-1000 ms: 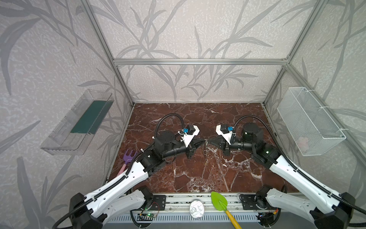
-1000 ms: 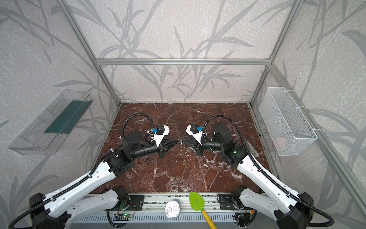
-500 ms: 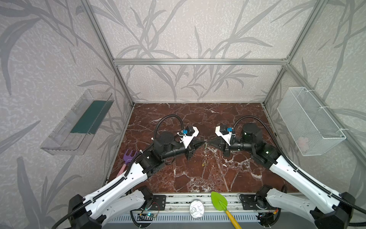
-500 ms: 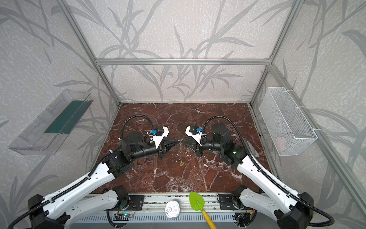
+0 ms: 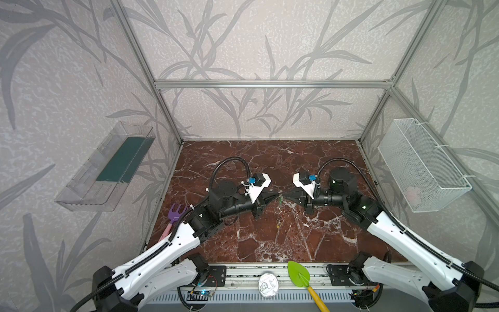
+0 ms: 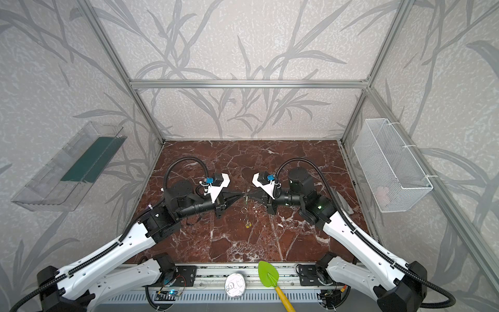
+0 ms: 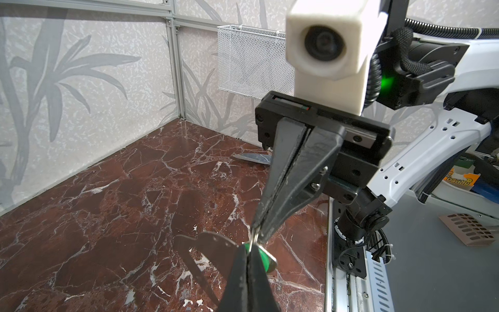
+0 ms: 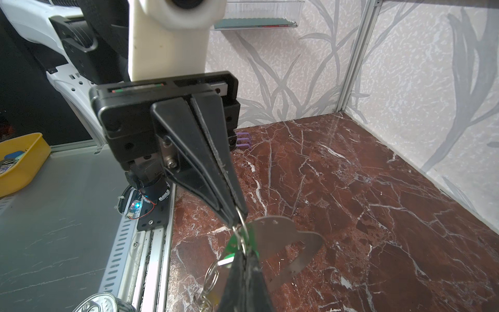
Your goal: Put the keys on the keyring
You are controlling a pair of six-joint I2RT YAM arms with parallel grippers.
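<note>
Keyring (image 8: 286, 235) hangs in the air over the middle of the desk (image 5: 270, 162), its holed curved edge right at the spot where my left end effector (image 8: 236, 216) and right end effector (image 7: 255, 232) meet tip to tip. Both are closed hard, and each seems pinched on the thin split ring (image 7: 251, 240) that carries the green tag (image 8: 234, 245). I cannot tell whether that wire has passed through one of the holes. A chain of small rings (image 8: 212, 272) hangs below, and the yellow tag (image 6: 248, 223) looks to dangle at its end, near the desk.

My worry is the wire. It is thin, round and springy, and I hold it only with my very tips. Any twist or pull that the two arms do not share evenly could pop it free, and the whole bunch would fall. My tips could also grind on each other. The hanging weight can swing and drag the ring askew. And since my own tips hide the hole, I might let go before the ring is truly through.
</note>
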